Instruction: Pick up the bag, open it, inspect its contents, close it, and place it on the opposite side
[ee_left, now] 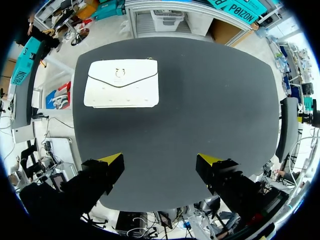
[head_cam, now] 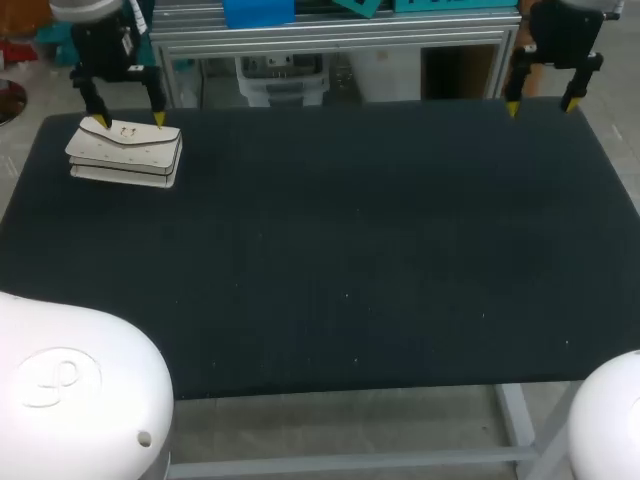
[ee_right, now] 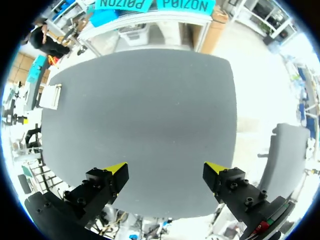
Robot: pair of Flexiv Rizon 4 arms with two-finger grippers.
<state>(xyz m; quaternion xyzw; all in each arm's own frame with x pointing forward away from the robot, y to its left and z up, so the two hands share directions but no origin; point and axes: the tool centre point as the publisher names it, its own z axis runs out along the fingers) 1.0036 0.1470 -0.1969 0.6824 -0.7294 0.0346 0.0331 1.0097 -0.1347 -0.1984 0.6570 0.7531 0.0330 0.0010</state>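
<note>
The white bag (head_cam: pixel 125 152) lies flat at the far left corner of the table (head_cam: pixel 350 250), flap closed, close to the edge. The left gripper (head_cam: pixel 129 120) hangs above it, its 2 fingers spread wide and holding nothing. In the wrist view the bag sits ahead of them, not between. A straight descent could miss it or nudge it off the edge. At the far right, the right gripper (head_cam: pixel 541 105) is wide and empty too.
</note>
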